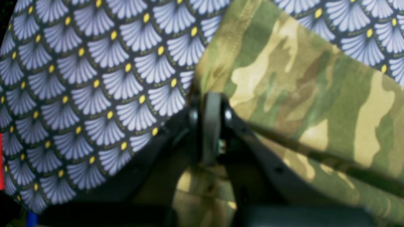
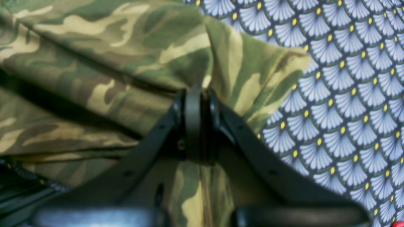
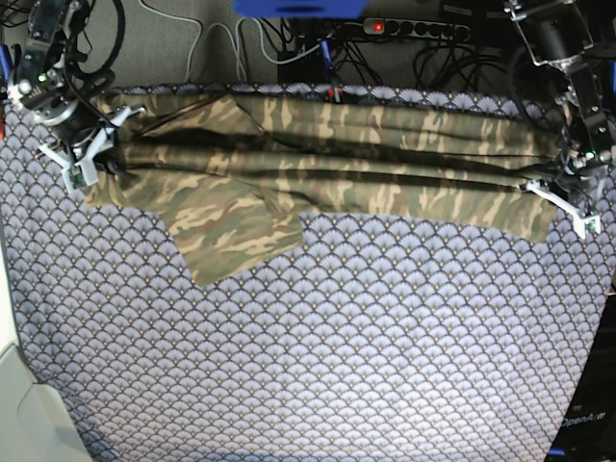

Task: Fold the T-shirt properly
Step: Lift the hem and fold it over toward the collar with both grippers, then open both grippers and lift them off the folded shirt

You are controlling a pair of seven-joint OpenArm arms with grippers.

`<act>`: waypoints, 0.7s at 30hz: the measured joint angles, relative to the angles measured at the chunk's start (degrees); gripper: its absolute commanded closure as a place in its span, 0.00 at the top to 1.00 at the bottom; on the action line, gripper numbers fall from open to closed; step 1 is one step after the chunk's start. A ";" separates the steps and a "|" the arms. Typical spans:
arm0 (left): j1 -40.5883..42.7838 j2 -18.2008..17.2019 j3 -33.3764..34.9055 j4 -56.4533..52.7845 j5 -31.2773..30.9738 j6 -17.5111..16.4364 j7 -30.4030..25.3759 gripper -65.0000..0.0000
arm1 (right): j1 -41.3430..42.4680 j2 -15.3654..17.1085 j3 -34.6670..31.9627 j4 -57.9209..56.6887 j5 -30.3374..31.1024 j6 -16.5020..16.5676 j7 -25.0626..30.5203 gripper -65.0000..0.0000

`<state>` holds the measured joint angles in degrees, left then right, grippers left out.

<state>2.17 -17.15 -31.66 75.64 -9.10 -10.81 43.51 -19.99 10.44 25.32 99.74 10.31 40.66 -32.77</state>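
T-shirt olive-tan-brown camouflage; tablecloth purple scale-patterned, yellow dots.

Faint "OpenArm" txt, black base.

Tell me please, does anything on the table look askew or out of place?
Yes. The T-shirt lies stretched in a long, wrinkled band along the far edge of the tablecloth, pinched by the left gripper and right gripper. One sleeve sticks out towards the front, still unfolded.
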 measured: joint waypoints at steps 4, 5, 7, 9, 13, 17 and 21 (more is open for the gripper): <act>1.09 -0.02 0.00 0.63 0.04 0.11 -0.11 0.25 | -0.04 0.02 0.07 0.00 -0.09 0.00 -0.28 0.17; 1.38 -0.02 -0.11 0.59 0.15 0.33 -0.52 0.34 | -0.02 0.02 0.13 0.00 -0.13 -0.02 -0.85 0.22; 2.03 0.00 -0.13 0.98 0.61 0.66 -0.76 0.52 | -0.04 0.04 0.31 0.00 -0.76 -0.15 -2.86 0.30; 2.29 -0.04 -0.15 0.98 0.92 0.70 -1.33 0.66 | -0.07 0.04 0.42 0.00 -0.96 -0.17 -3.23 0.34; 2.40 0.09 -1.01 0.96 1.31 -5.62 -1.05 0.72 | -0.04 0.20 0.46 0.02 -0.94 -0.20 -3.23 0.37; 2.43 1.60 -4.24 0.96 0.63 -9.22 -0.70 0.73 | 0.13 -0.09 2.08 0.04 -0.87 -0.17 -3.21 0.37; 2.40 2.08 -6.16 0.59 0.63 -10.01 -0.68 0.73 | 0.42 -0.04 5.66 0.07 -0.98 -0.39 -3.26 0.37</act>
<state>4.58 -15.07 -37.82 76.23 -8.47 -20.82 42.83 -19.57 10.39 30.98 99.81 9.32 40.27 -36.03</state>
